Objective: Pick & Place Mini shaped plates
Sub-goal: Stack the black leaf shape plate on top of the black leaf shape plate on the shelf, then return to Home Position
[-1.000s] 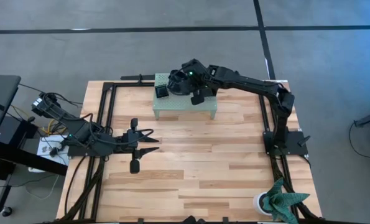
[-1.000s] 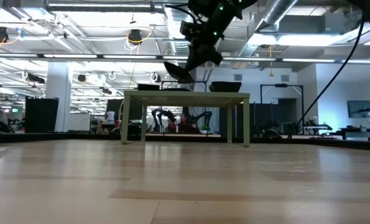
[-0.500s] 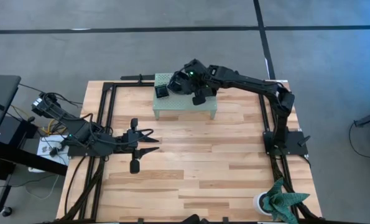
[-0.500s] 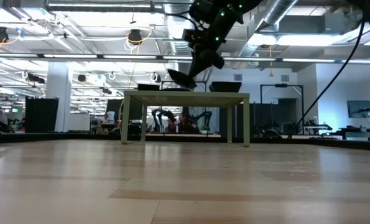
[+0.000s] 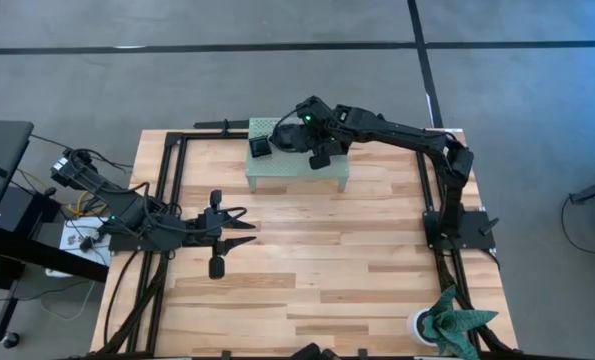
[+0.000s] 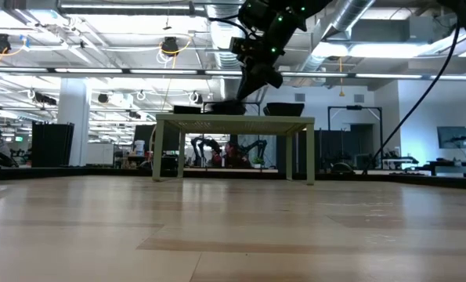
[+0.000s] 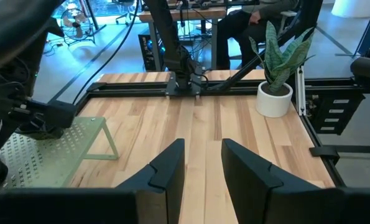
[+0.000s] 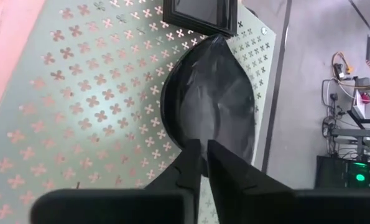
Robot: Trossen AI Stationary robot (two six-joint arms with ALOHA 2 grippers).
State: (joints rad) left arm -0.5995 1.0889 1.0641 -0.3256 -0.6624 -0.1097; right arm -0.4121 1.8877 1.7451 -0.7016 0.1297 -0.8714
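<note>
The right gripper (image 8: pixel 202 155) is pinching the rim of a teardrop-shaped black plate (image 8: pixel 212 102) lying on the green perforated stand (image 8: pixel 79 93). A square black plate (image 8: pixel 200 14) is sitting just beyond it. The left gripper (image 7: pixel 203 163) is waiting open over the table (image 7: pixel 191 124).

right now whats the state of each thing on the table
right hand: over the green stand, fingers nearly shut on the rim of a leaf-shaped black plate
leaf-shaped plate: lying flat on the stand
square plate: resting on the stand beside it
green stand: upright on its legs
left hand: open, empty, held high over the table
potted plant: upright
</note>
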